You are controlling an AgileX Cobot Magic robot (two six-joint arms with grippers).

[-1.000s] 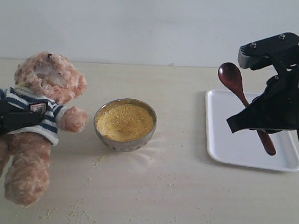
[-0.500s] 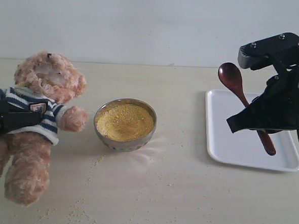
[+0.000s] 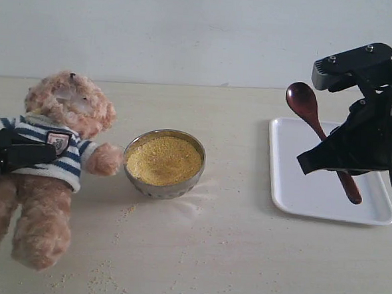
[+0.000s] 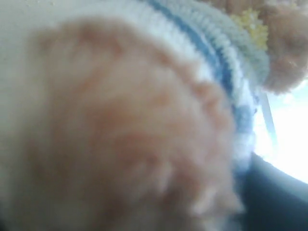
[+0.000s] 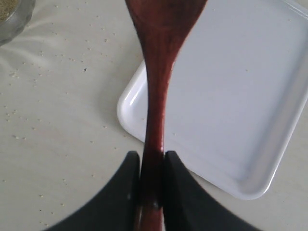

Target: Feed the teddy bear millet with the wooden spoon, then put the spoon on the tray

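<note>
Shifted to the right since half a second ago, the teddy bear (image 3: pixel 48 171) now has its outstretched paw just beside the left rim of the metal bowl (image 3: pixel 160 186); whether the two touch cannot be told. It is on the left of the table (image 3: pixel 242 256), head toward the far side. The left gripper (image 3: pixel 29 154) is part open across its striped sweater, one black finger lying over the chest by the badge. The left wrist view shows only blurred fur and sweater stripes.

Millet (image 3: pixel 163 160) fills the bowl, and loose grains (image 3: pixel 101 278) lie scattered on the near tabletop.

On the right nothing has moved. The right gripper (image 5: pixel 151 178) pinches the slim handle of the wooden spoon (image 3: pixel 315 124) between its narrow jaws. Tilted, the spoon is held above the white tray (image 3: pixel 300 187), its oval bowl raised toward the far left and its handle end over the tray's middle.
</note>
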